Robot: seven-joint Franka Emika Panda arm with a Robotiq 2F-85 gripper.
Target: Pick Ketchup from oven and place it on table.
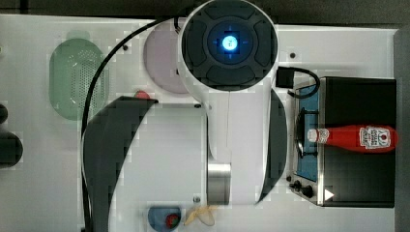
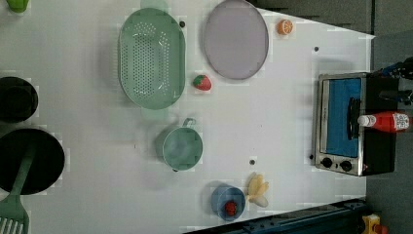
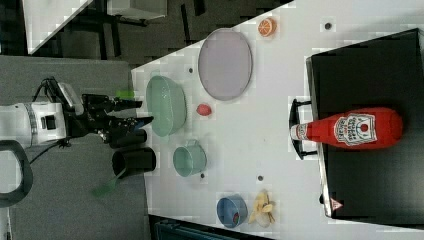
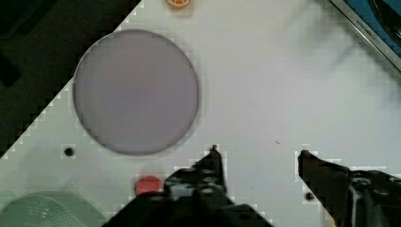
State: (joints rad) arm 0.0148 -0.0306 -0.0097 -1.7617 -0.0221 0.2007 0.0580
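The Ketchup [image 1: 355,138] is a red squeeze bottle lying on its side on the black top of the oven [image 1: 360,179], its white cap over the door handle. It also shows as the Ketchup [image 3: 352,129] on the oven [image 3: 370,75], and as the Ketchup [image 2: 388,121] on the oven [image 2: 341,122]. My gripper [image 3: 144,112] is open and holds nothing, far off toward the right view's left, high above the table. In the wrist view my gripper [image 4: 259,158] hangs over the white table [image 4: 265,85] with bare tabletop between the fingers [image 4: 215,163].
On the table lie a grey-lilac plate [image 2: 236,39], a strawberry [image 2: 202,83], a green mug [image 2: 181,147], a blue bowl [image 2: 227,202], a banana [image 2: 257,189] and an orange slice [image 2: 285,27]. Black pots [image 2: 17,100] and a green spatula [image 2: 14,204] sit at the left view's left.
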